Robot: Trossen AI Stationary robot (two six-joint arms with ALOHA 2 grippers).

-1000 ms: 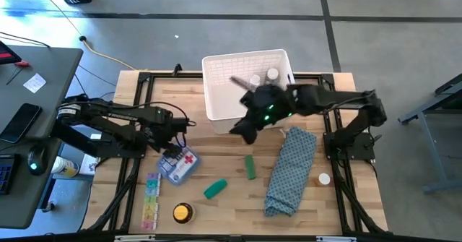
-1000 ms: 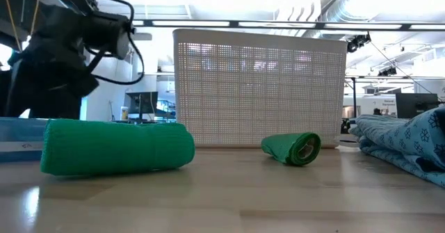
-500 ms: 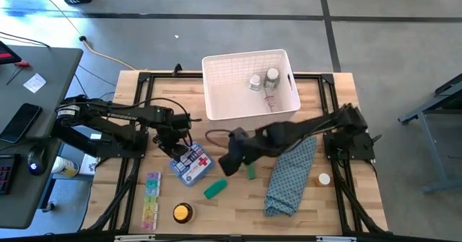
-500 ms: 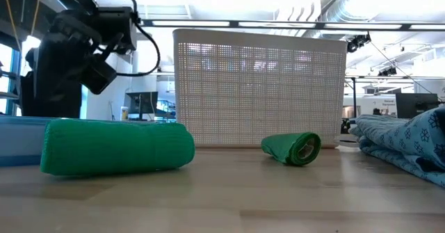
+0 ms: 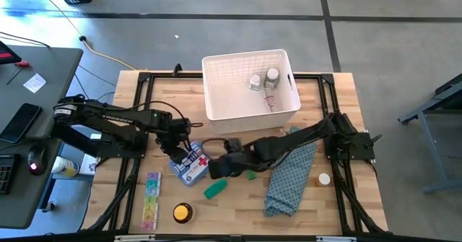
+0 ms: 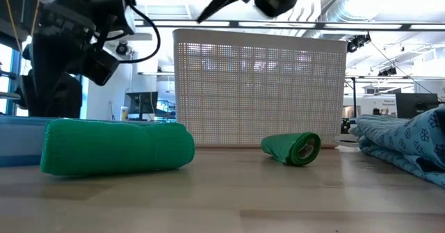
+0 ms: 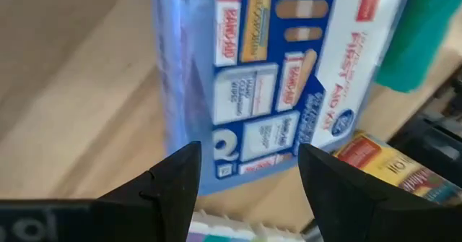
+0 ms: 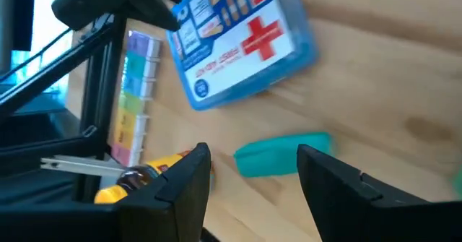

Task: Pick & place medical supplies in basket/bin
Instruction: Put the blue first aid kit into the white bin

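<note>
Nearest, along the front of the counter (image 5: 238,206), lie the supplies not yet collected: the round yellow tin (image 5: 182,212), the rainbow pill organiser (image 5: 151,192) and a green tube (image 5: 215,189) lying on its side. A second green tube (image 5: 250,173) lies just beside the long blue patterned cloth (image 5: 290,172), which sprawls down the right half.

Behind these, the blue-white red-cross pack (image 5: 189,163) lies flat, and both arms converge on it. The left pincer (image 5: 179,152) grips its left edge with its fingers spread and the pack between them. The right pincer (image 5: 219,169) hangs low between the pack and the nearer green tube, released and empty; its wrist view looks across the pack, the tube and the organiser, so it is probably reaching for one of these.

Farthest back stands the white lattice basket (image 5: 216,106). Inside it rest two white-capped bottles (image 5: 263,79) and, beside them, a pinkish tube (image 5: 270,101). Most of the supplies, then, are outside the basket.
</note>
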